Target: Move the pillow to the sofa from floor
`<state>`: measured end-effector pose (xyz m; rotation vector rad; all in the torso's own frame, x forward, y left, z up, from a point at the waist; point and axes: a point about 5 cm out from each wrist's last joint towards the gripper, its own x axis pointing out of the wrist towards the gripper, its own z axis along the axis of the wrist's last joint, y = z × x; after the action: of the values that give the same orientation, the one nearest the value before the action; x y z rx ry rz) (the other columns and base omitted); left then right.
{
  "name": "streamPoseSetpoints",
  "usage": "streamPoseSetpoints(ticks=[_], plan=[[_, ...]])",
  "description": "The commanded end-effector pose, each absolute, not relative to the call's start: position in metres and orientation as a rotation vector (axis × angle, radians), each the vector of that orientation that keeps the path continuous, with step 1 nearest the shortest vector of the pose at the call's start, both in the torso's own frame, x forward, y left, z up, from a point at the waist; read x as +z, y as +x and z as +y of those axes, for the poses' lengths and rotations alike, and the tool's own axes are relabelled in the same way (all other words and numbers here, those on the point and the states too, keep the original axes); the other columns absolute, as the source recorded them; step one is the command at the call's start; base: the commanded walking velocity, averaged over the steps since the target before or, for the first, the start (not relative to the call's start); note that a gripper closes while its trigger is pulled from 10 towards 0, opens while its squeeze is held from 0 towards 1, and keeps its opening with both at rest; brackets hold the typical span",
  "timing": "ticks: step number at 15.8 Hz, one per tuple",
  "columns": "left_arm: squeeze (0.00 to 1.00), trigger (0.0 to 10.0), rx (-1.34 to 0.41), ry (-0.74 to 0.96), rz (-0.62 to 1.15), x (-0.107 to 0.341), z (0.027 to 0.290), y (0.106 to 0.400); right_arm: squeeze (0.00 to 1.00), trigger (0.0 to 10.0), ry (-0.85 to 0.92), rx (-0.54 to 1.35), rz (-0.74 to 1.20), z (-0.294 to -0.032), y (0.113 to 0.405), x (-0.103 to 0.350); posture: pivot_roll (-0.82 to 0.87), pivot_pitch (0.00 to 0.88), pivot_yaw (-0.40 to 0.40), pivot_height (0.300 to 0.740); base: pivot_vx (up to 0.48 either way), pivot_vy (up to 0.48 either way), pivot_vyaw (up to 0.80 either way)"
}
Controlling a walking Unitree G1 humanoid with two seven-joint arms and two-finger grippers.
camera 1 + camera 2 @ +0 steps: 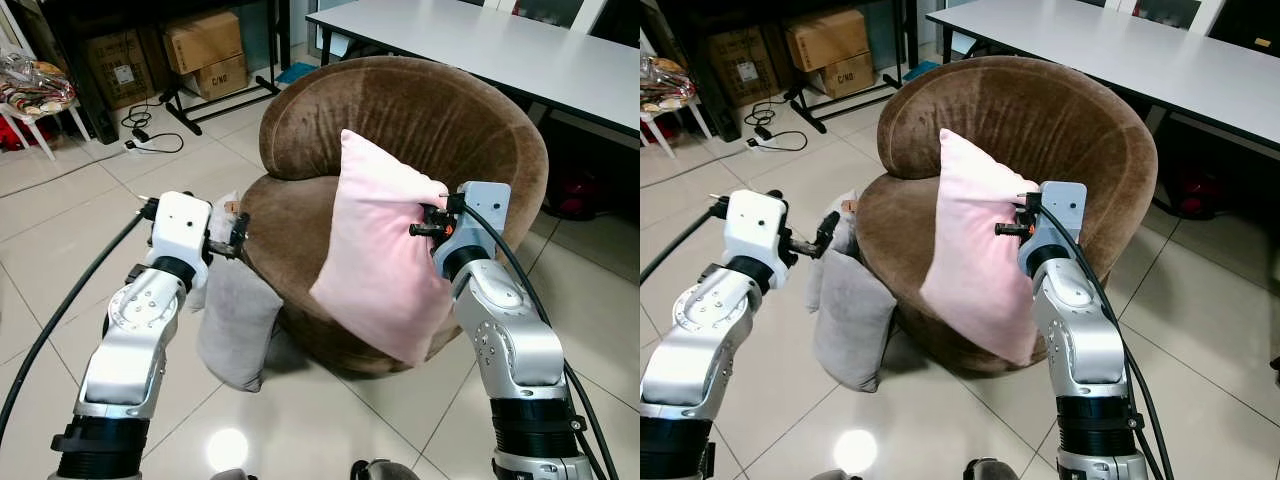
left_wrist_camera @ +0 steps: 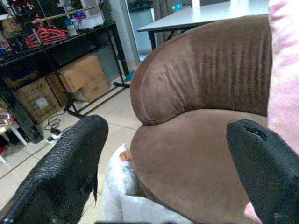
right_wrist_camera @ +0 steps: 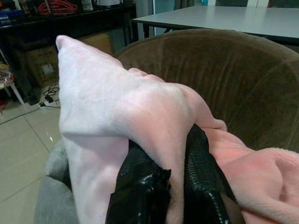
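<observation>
Your right gripper (image 3: 163, 186) has its two black fingers pinched tight on a fold at the edge of the pink pillow (image 1: 385, 250), so the fabric bunches over the fingertips and the rest of the pillow hangs by that edge. You are holding it off the floor, in front of the brown round sofa (image 1: 430, 120), its upper corner level with the backrest and its lower corner dangling below the seat's front rim; that height looks chosen to clear the rim before you carry it in over the seat cushion. Your left gripper (image 2: 177, 158) is spread wide and holds nothing, parked beside the sofa's left flank with the pink pillow well off to its right, probably kept out of the way or ready to steady the pillow. Below it a grey pillow (image 1: 235, 320) leans against the sofa base on the tiled floor (image 1: 60, 230). The carry seems nearly done, with only the placing and release left.
</observation>
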<state>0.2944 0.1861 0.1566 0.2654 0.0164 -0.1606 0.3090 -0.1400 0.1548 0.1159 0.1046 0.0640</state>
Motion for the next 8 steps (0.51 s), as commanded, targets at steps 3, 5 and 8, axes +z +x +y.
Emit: streamPoseSetpoints(ticks=[3,5,8], plan=[[0.0,10.0,-0.168,0.296,-0.014,0.1628,0.1843,0.2951,0.0,10.0,0.115,0.055,0.05,-0.1426,0.31,0.1667,-0.05,0.0,-0.021,0.74,0.0,0.0,0.0],[0.0,10.0,-0.144,0.333,-0.003,0.1595,0.1857,0.2953,0.0,10.0,0.114,0.054,0.049,-0.1427,0.3101,0.1667,-0.05,0.0,-0.022,0.74,0.0,0.0,0.0],[0.0,10.0,-0.136,0.348,-0.037,0.1634,0.1877,0.2958,0.0,10.0,0.121,0.051,0.056,-0.1426,0.3094,0.1647,-0.05,0.0,-0.019,0.74,0.0,0.0,0.0]])
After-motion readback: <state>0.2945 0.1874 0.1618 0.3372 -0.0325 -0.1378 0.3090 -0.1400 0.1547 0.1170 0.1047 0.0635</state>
